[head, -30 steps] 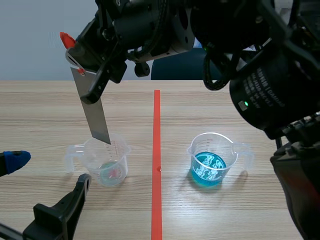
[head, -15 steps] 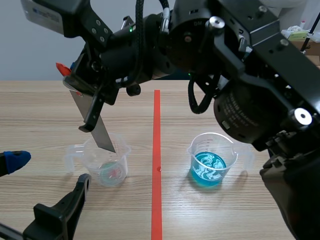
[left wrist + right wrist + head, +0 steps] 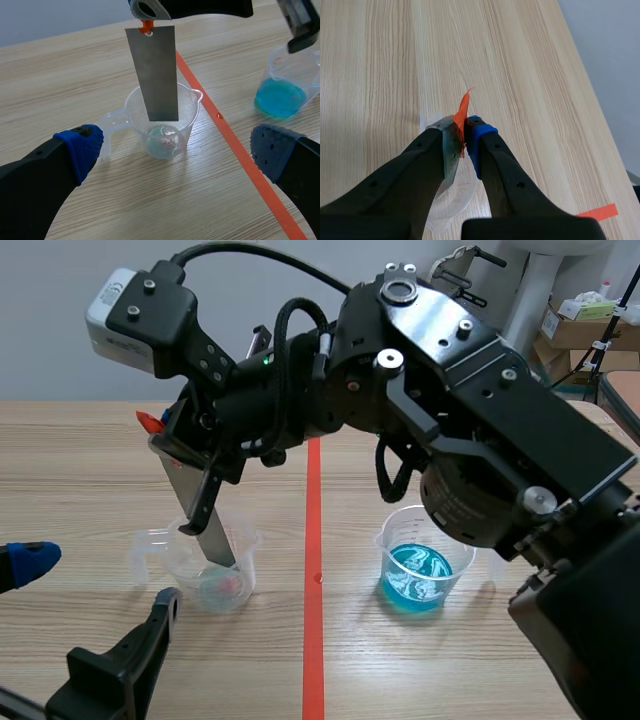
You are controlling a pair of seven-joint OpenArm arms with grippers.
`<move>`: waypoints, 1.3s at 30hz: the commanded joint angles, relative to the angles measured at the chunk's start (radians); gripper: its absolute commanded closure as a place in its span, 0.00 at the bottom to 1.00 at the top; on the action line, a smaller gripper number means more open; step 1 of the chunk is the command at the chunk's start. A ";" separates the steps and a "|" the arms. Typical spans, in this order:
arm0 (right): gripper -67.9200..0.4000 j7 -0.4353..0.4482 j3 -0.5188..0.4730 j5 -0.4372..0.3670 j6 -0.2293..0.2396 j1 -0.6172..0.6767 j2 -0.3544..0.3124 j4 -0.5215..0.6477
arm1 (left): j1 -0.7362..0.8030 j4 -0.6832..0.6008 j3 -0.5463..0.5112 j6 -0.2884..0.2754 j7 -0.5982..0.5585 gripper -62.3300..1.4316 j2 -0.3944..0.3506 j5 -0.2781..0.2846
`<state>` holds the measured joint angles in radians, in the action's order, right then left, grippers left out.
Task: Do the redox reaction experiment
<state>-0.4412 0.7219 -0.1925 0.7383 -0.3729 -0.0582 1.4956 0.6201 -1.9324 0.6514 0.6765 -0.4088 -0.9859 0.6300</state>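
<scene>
1. The right pincer (image 3: 464,131) is clamped tight on the top end of a flat grey metal strip (image 3: 152,72), pinching it beside its orange-red tag (image 3: 462,111).
2. The strip hangs below that pincer with its long axis nearly upright, leaning slightly. Its lower end sits inside the mouth of the small clear plastic beaker (image 3: 189,117) directly beneath. I cannot tell whether it reaches the pale liquid at the bottom.
3. To my eye, the coming move is straight down along the strip's length.
4. The left pincer (image 3: 177,150) is spread wide and holds nothing. Its blue pads (image 3: 80,150) flank that beaker without touching it.
5. Across the red tape line (image 3: 314,640), a second clear beaker of blue liquid (image 3: 422,560) stands well apart on the wooden bench (image 3: 60,75).
</scene>
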 commanded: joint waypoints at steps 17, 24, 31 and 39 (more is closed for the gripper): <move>0.98 0.108 0.054 0.175 0.007 -0.003 0.003 -0.047 | -0.003 -0.006 -0.003 -0.006 -0.014 0.00 0.005 -0.005; 0.98 0.119 0.054 0.216 0.007 0.011 0.003 -0.047 | -0.003 -0.006 -0.003 -0.005 -0.014 0.00 0.005 -0.005; 0.98 0.135 0.054 0.215 0.007 0.011 0.003 -0.047 | -0.003 -0.006 -0.003 -0.005 -0.014 0.00 0.005 -0.005; 0.98 0.156 0.074 0.215 0.007 0.013 0.003 -0.047 | -0.003 -0.006 -0.003 -0.005 -0.014 0.00 0.005 -0.005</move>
<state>-0.2958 0.7837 0.0273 0.7383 -0.3485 -0.0582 1.4433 0.6201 -1.9324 0.6514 0.6765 -0.4088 -0.9859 0.6300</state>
